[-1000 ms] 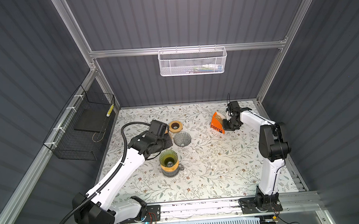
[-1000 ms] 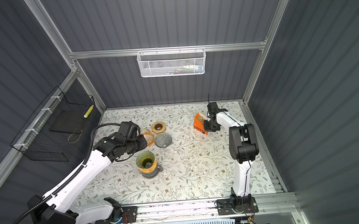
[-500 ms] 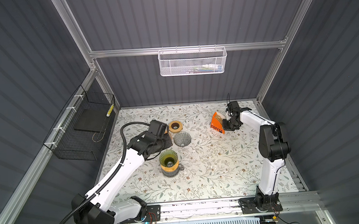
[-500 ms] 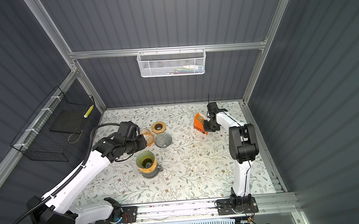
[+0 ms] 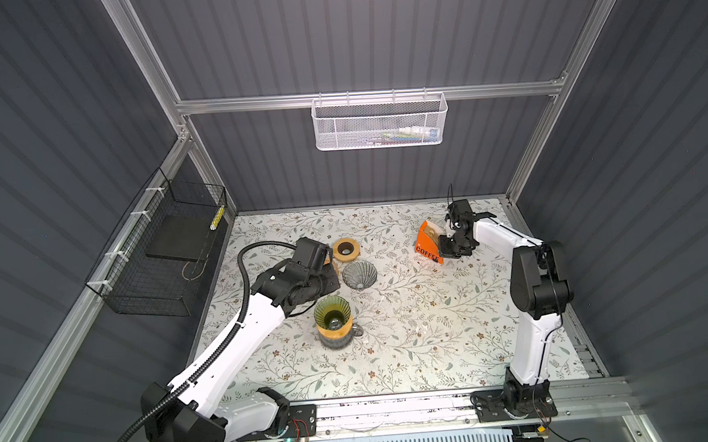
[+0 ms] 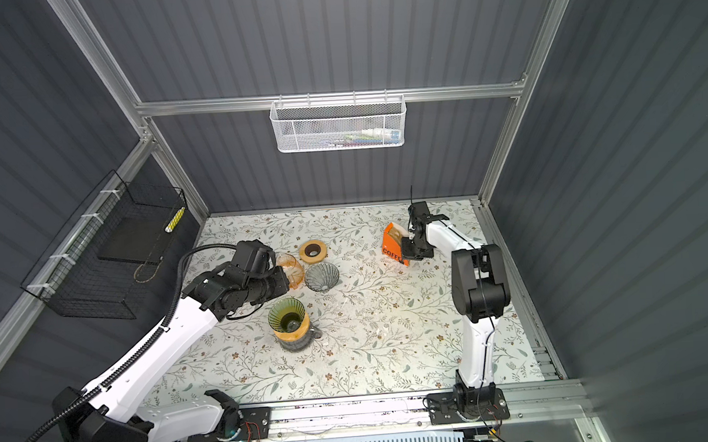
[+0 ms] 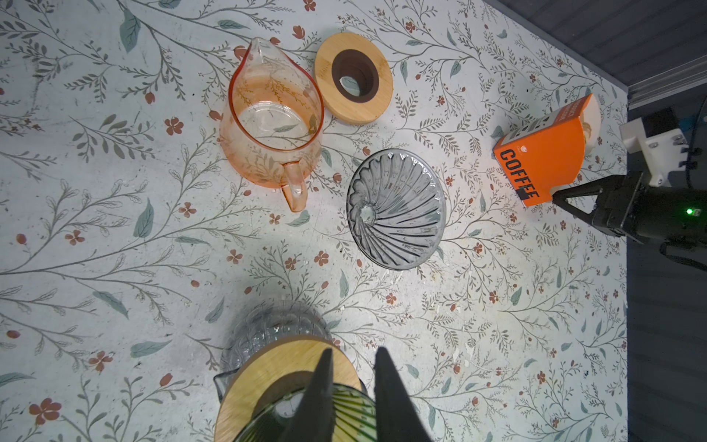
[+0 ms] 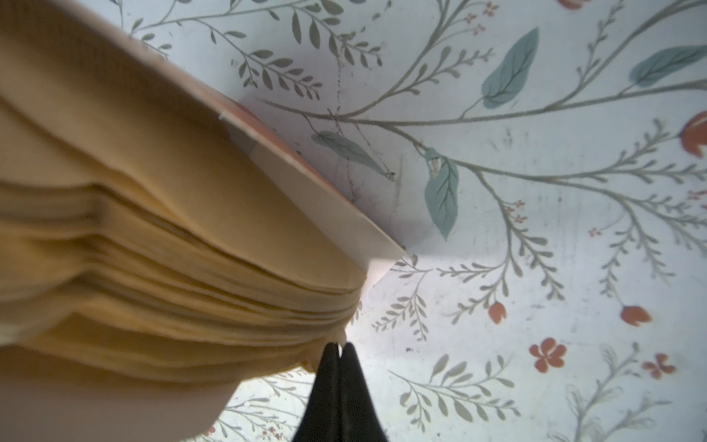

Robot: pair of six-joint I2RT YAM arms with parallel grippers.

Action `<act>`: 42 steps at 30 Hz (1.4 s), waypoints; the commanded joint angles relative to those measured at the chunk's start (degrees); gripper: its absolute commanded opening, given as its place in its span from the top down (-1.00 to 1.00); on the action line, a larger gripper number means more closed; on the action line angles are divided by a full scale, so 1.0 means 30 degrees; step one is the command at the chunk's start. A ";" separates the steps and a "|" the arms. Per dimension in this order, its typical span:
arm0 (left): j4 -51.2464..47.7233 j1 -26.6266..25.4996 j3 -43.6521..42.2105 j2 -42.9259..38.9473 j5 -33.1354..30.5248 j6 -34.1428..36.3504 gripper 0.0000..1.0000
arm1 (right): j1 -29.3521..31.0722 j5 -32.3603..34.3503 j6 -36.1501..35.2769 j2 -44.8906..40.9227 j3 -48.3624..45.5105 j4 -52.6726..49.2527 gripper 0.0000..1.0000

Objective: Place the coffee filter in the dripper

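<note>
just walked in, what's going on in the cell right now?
The right hand is shut at the open end of the orange coffee box, pinching the edge of a coffee filter in the stack; none is out yet. The left hand sits at the green dripper on the carafe, jaws slightly apart just behind and clear of its rim; it isn't gripping it. A grey dripper lies apart on the table.

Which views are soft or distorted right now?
Right wrist view: the coffee filter stack, nearest the lens, is soft; the table print is sharp. Left wrist view: the left fingers and green dripper are blurred up close; the grey dripper is crisp. Both top views: even light, sharp, but the frame posts splay from wide-angle distortion.
</note>
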 commanded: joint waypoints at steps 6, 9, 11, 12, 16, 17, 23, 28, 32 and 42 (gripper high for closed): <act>0.0005 -0.0063 -0.0227 -0.0366 -0.0020 -0.0145 0.57 | 0.0085 0.0067 0.0142 -0.0411 -0.0038 -0.0224 1.00; 0.0034 -0.0063 -0.0212 -0.0364 0.0034 -0.0149 0.57 | 0.0085 0.0179 0.0171 -0.0891 -0.0370 -0.0176 1.00; 0.0034 -0.0063 -0.0250 -0.0327 0.0064 -0.0145 0.57 | 0.0085 0.0257 0.0172 -0.1201 -0.0600 -0.0199 1.00; 0.0060 -0.0063 -0.0232 -0.0307 0.0087 -0.0121 0.57 | 0.0085 0.0274 0.0171 -0.1332 -0.0736 -0.0202 1.00; 0.0063 -0.0062 -0.0229 -0.0215 0.0266 -0.0123 0.57 | 0.0085 -0.0071 0.0084 -0.1695 -0.1133 -0.0201 0.94; 0.0074 -0.0063 -0.0234 -0.0214 0.0286 -0.0137 0.57 | 0.0085 -0.0160 0.0058 -0.1724 -0.1188 -0.0200 0.82; 0.0179 -0.0063 -0.0286 -0.0139 0.0530 -0.0188 0.57 | 0.0085 -0.0252 0.0171 -0.1791 -0.1621 0.0019 0.83; 0.0180 -0.0063 -0.0289 -0.0129 0.0677 -0.0174 0.58 | 0.0085 -0.0280 0.0087 -0.1698 -0.1585 0.0128 0.58; 0.0265 -0.0063 -0.0356 -0.0159 0.0666 -0.0259 0.58 | 0.0108 -0.0167 0.0112 -0.1248 -0.1216 0.0091 0.53; 0.0239 -0.0063 -0.0481 -0.0232 0.0499 -0.0350 0.58 | 0.0115 -0.0082 0.0171 -0.0276 -0.0204 0.0034 0.60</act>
